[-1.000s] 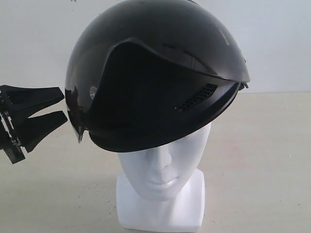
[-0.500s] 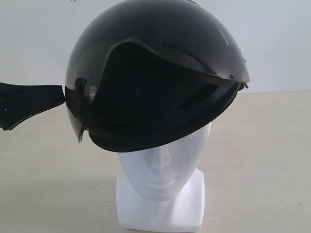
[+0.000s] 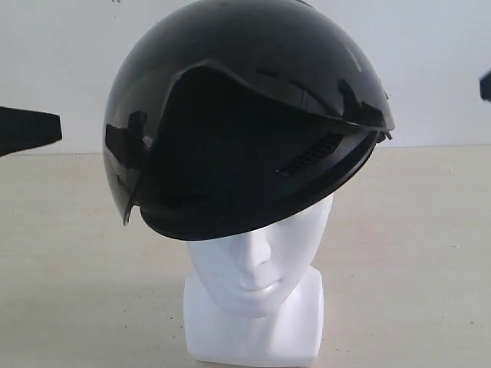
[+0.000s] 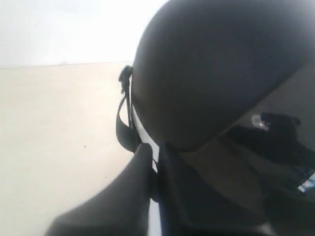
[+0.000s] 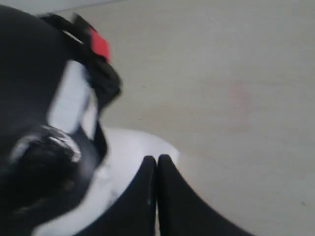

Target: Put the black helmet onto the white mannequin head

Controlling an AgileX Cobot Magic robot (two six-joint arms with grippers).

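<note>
Black helmet [image 3: 245, 115] sat tilted on white mannequin head [image 3: 257, 268] (brow covered); left gripper [image 4: 155, 151] and right gripper [image 5: 156, 160] both pressed together, empty; lopsided, it could slide off if either arm brushed it.

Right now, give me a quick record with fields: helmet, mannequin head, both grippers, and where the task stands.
helmet: black helmet sits on the head, tilted, rim lower toward the exterior view's left
head: white mannequin head upright on the table, nose and mouth showing below the rim
left arm: left gripper shut, empty, apart from the helmet
right arm: right gripper shut, empty
task: helmet looks placed, though askew
</note>
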